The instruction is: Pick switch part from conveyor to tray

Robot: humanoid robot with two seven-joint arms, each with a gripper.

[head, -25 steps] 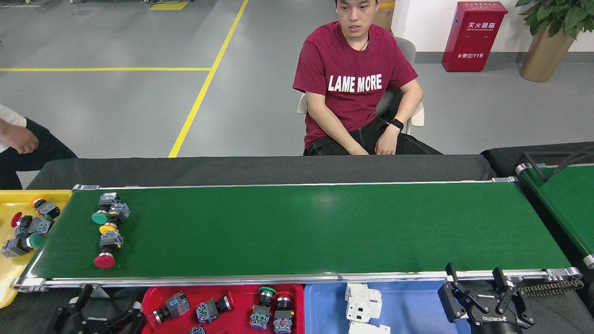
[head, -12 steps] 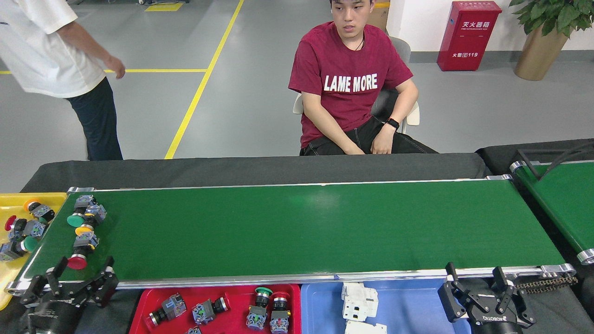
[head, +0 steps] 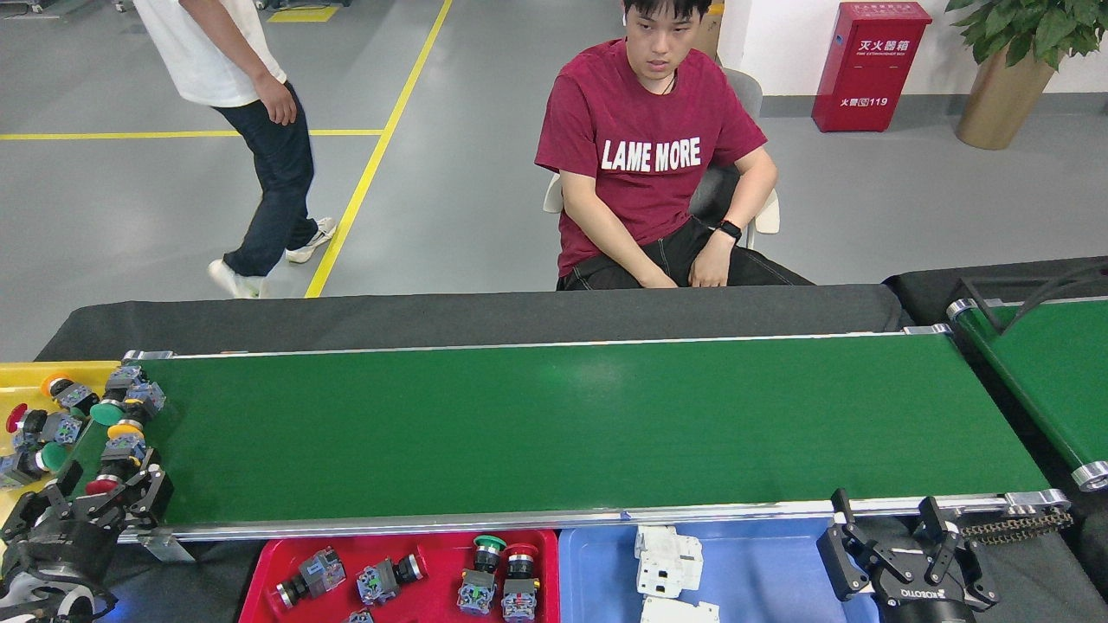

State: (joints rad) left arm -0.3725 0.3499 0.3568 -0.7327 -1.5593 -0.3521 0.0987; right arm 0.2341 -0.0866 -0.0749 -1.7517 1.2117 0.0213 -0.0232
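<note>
Three switch parts lie in a row at the left end of the dark green conveyor (head: pixel 563 424): a green-capped one (head: pixel 111 410), a yellow-capped one (head: pixel 126 430) and a red-capped one (head: pixel 103 485). My left gripper (head: pixel 108 491) is open at the belt's front left corner, its fingers standing on either side of the red-capped part. My right gripper (head: pixel 887 523) is open, low at the front right, just off the belt's near rail. The red tray (head: pixel 260 567) in front of the belt holds several switch parts.
A yellow tray (head: pixel 17 381) with switch parts sits past the belt's left end. A blue tray (head: pixel 762 571) with white breakers lies beside the red one. A second green belt (head: pixel 1052 372) angles in at the right. One person sits behind the conveyor; another walks at the back left.
The three switch parts have travelled left along the belt to its end. My left gripper has come from the frame's bottom edge to the red-capped part. The right gripper has stayed put.
</note>
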